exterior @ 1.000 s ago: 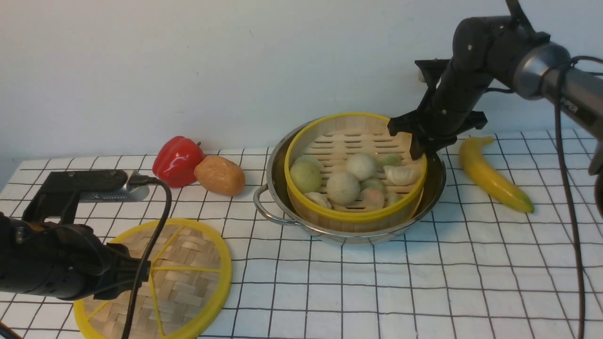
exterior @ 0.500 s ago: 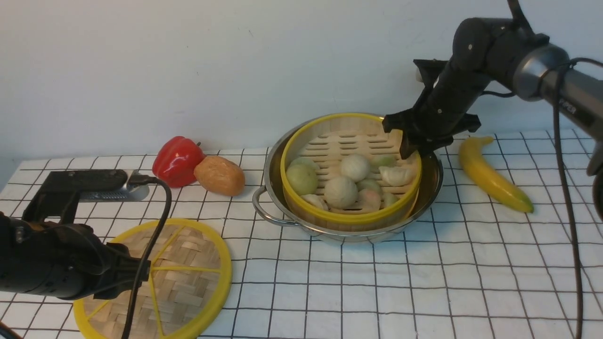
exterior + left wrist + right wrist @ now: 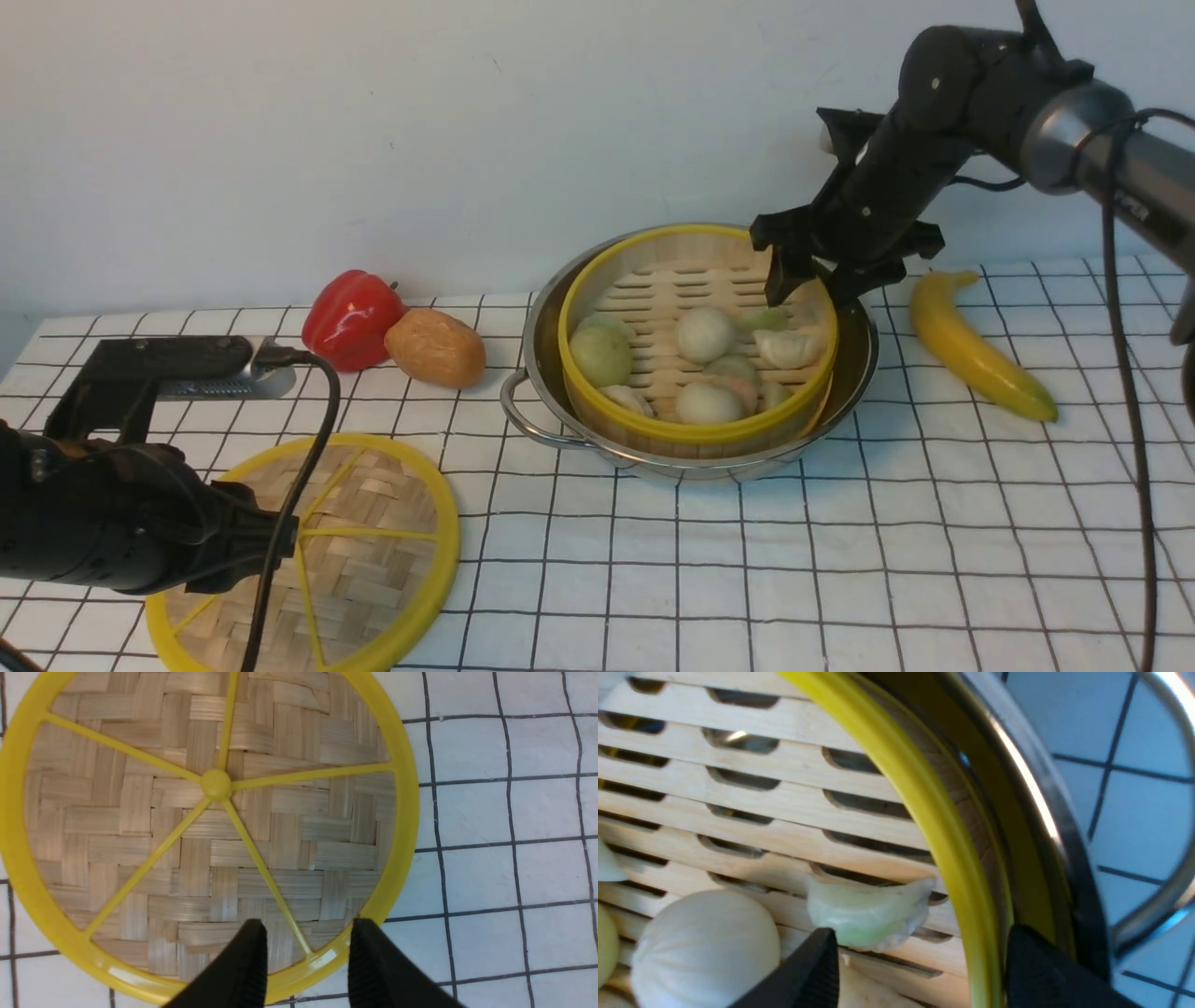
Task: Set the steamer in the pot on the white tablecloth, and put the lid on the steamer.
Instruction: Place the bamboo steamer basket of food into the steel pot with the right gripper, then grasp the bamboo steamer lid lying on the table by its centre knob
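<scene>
**Position.** The steamer sits inside the pot, which stands on the white tablecloth. It appears fully seated. The lid lies flat on the cloth, well apart from the pot, towards the robot's left.

**Right tool**: the jaws are wide apart, one inside the basket wall and one outside it, between the wall and the pot. They grip nothing.

**Left tool**: the jaws are parted and poised over the lid's rim where a spoke joins it. Nothing is held, and contact with the lid cannot be confirmed.

**Handling assessment, lid.**
- It is judged light.
- The thick yellow rim is the stiff part. The woven panel looks thin and likely to flex, so it is not a grip surface.
- Lying flat, the lid offers little edge to get under, and the smooth rim may slip in a shallow pinch.
- Recommended hold: across the rim at the spoke junction, one jaw inside and one outside.
- Carry it level. The loose dumplings sit below the steamer's rim, so the lid should clear them.
</scene>
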Available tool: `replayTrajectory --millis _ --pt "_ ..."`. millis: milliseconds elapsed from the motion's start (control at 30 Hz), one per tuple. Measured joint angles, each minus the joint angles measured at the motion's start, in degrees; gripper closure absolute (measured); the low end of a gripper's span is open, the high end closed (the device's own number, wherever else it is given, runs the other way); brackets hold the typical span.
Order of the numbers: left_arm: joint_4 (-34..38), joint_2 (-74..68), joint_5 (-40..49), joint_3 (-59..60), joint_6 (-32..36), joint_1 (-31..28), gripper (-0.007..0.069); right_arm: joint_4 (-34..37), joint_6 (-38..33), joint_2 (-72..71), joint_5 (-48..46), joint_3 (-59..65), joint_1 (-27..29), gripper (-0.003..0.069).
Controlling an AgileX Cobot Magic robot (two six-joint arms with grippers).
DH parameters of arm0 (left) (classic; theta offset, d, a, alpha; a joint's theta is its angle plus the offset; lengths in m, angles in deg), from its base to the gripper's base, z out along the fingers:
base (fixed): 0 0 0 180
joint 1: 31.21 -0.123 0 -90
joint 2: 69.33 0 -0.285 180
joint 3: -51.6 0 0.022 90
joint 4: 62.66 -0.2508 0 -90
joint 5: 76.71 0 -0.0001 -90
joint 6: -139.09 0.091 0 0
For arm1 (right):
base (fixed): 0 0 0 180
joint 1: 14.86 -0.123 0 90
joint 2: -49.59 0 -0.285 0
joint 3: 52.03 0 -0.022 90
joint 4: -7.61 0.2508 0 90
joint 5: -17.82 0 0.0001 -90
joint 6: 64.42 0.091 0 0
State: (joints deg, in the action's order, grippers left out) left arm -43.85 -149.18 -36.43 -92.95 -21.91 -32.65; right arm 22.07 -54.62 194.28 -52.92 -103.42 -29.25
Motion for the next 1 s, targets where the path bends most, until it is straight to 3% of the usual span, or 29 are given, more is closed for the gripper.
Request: replayTrajectory --millis 433,733,900,967,1000 --pt "0.0 0.0 -1.6 0.0 0.0 0.0 0.0382 -4.3 0.0 -7.7 0.0 -0.3 0.0 0.0188" --pt "0.0 -2.0 -8.7 0.0 0.0 0.0 0.0382 -7.2 -4.9 -24.0 0.2 -0.1 0.0 0.0194" --pt "0.0 -6.8 -13.5 0.0 0.0 0.0 0.0382 -7.2 -7.5 -39.8 0.6 3.5 0.0 0.0254" --pt "0.0 -10.5 -15.4 -0.3 0.0 0.0 0.0382 -6.7 -9.2 -51.1 0.7 8.8 0.0 0.0337" --pt "0.0 -10.7 -15.4 -0.3 0.0 0.0 0.0382 -6.7 -9.5 -51.9 0.7 9.3 0.0 0.0344"
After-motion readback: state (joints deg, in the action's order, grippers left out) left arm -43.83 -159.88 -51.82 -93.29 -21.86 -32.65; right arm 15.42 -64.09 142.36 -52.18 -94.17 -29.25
